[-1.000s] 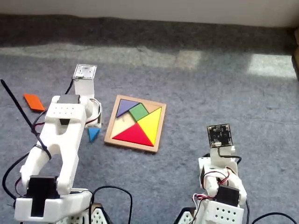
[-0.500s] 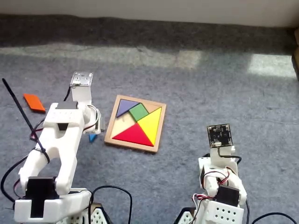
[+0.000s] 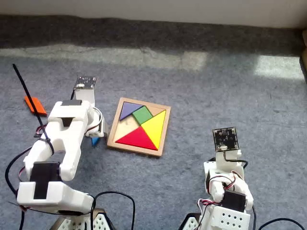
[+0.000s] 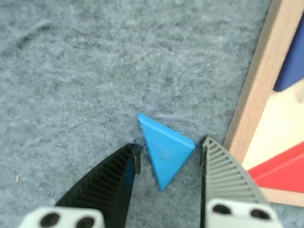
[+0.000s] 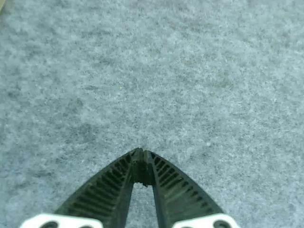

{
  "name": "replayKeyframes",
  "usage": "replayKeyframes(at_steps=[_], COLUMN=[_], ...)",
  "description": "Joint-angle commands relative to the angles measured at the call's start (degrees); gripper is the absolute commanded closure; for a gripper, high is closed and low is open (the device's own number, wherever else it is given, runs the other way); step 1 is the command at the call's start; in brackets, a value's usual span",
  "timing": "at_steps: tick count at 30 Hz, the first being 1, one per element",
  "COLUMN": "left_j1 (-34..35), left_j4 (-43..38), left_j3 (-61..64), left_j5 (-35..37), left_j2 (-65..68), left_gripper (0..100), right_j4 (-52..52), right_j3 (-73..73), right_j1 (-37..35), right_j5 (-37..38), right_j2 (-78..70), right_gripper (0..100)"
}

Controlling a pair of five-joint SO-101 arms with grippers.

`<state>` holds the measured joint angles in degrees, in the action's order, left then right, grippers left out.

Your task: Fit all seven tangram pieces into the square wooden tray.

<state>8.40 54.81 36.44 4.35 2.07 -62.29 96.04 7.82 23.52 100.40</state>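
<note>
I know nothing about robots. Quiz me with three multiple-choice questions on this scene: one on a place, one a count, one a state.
1. Where is the blue triangle? A) in the tray B) on the carpet between the left end effector's fingers C) held in the air
2. How many coloured pieces lie in the tray? A) two B) seven C) four
3. The right end effector is: A) shut on nothing B) wide open C) shut on a piece
1 B: it lies beside the tray, a finger either side. 2 C: purple, green, yellow, red. 3 A: fingertips meet over bare carpet.
</note>
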Motion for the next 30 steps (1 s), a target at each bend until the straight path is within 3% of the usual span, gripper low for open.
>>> replayKeyframes(at_steps=[1,16,24,30], left_j1=[0.40,-1.36,-9.10,-17.27], left_j4=[0.70,-0.53,7.30,8.18], left_j3=[-3.38,-3.91,-4.26,-4.35], left_j5=[-0.44,-1.49,-2.64,-2.46], left_j2=[0.40,-2.42,-14.64,-16.31], left_gripper=[82,87,87,87], right_j4=[-0.40,-0.40,-0.40,-0.40], right_j3=[3.74,3.74,3.74,3.74], right_j1=[0.84,0.84,0.84,0.84], right_j5=[-0.09,-0.09,-0.09,-0.09], right_j2=[0.75,0.75,0.75,0.75], right_gripper=[99.3,99.3,99.3,99.3])
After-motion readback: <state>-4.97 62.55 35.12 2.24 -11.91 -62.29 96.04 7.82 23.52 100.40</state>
